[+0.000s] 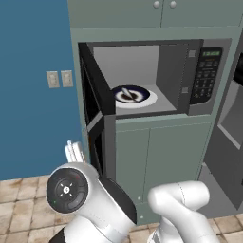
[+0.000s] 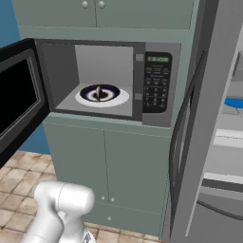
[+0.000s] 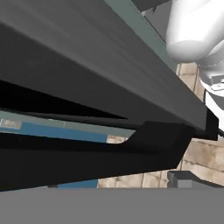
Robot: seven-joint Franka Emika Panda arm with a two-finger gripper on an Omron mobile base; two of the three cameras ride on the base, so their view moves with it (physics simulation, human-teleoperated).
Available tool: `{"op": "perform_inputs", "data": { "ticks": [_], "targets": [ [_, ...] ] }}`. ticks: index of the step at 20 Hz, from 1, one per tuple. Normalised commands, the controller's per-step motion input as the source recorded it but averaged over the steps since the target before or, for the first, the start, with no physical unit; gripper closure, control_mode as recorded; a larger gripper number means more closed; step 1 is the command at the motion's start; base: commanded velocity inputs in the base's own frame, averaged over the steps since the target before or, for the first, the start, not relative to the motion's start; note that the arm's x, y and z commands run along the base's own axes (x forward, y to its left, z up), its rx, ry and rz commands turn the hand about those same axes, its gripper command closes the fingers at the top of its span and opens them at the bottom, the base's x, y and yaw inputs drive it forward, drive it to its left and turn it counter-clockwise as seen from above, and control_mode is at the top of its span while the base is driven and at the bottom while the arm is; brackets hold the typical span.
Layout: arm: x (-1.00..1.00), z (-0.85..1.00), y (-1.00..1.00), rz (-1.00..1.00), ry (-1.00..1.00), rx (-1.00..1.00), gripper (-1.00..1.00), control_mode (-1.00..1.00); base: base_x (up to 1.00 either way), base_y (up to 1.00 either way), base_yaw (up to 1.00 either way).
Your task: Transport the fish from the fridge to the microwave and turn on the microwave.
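Note:
The microwave (image 1: 190, 71) stands open in the teal cabinet, its dark-windowed door (image 1: 97, 95) swung out to the left. On its white turntable plate (image 1: 151, 98) rests a dark blue dish with a small grey piece, the fish, on it. My gripper (image 1: 74, 153) reaches up just left of the door's lower edge, fingers apart and holding nothing. In the hand view the door's dark underside (image 3: 87, 83) passes close overhead. The fridge (image 2: 228, 142) is open at the right, behind its thick grey door (image 2: 204, 118). A bright blue lump (image 2: 234, 102) lies on a fridge shelf.
Closed cabinet doors (image 1: 161, 161) sit below the microwave, upper cabinets (image 2: 95, 12) above it. A blue wall with two light switches (image 1: 60, 79) is on the left. The floor is tan tile (image 1: 19, 199). The fridge door (image 1: 228, 156) juts out at the right.

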Motion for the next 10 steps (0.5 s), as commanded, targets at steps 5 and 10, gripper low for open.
{"op": "perform_inputs", "data": {
  "ticks": [5, 10],
  "targets": [
    [-0.03, 0.10, -0.33, -0.03, 0.00, 0.00, -1.00, -1.00, 0.00, 0.00, 0.00],
    [0.00, 0.06, -0.39, -0.03, 0.00, 0.00, -1.00, -1.00, 0.00, 0.00, 0.00]
  ]
}}
